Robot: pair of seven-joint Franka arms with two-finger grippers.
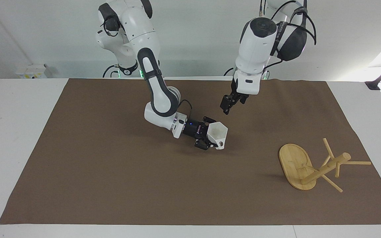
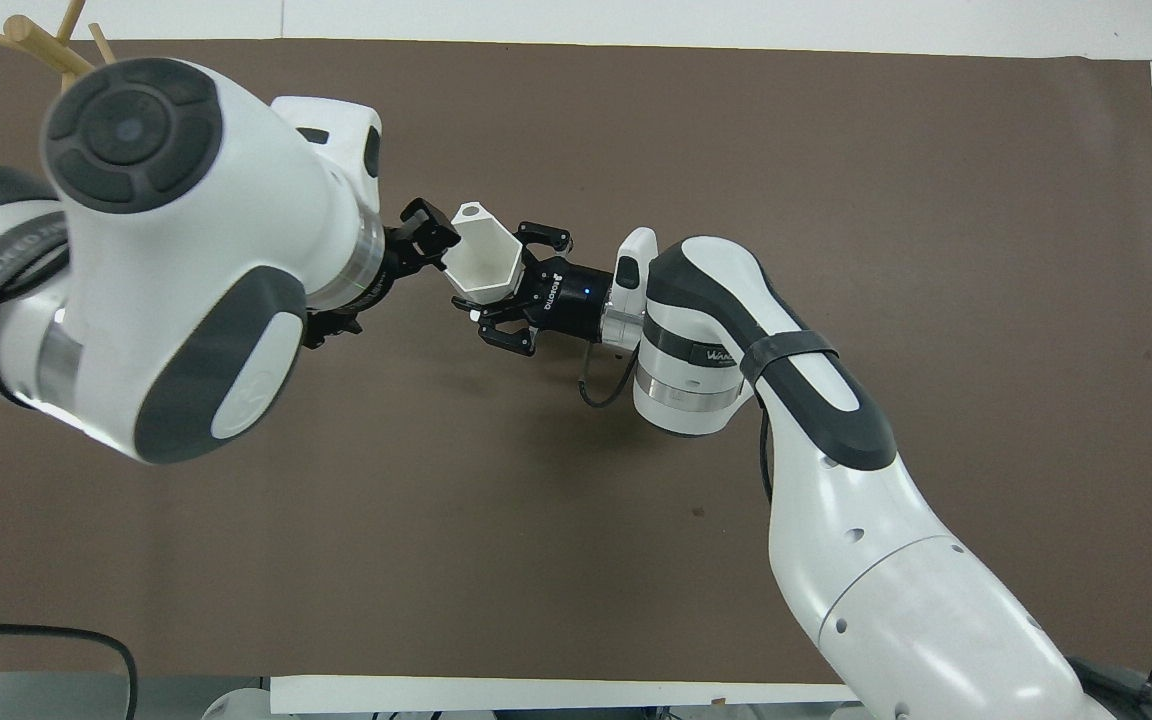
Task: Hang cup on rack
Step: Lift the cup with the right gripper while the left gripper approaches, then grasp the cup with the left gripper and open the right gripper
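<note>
The white faceted cup (image 1: 218, 133) is held just above the mat's middle by my right gripper (image 1: 210, 137), which is closed around its body with the mouth tilted up. It also shows in the overhead view (image 2: 484, 262), with the right gripper (image 2: 508, 290) beside it. My left gripper (image 1: 226, 106) hangs open in the air close to the cup, not touching it. In the overhead view the left gripper (image 2: 418, 243) sits at the cup's rim. The bamboo rack (image 1: 309, 167) stands on the mat toward the left arm's end.
A brown mat (image 1: 111, 185) covers the white table. In the overhead view my left arm (image 2: 166, 250) hides most of the rack; only its peg tips (image 2: 26, 32) show at the mat's edge farthest from the robots.
</note>
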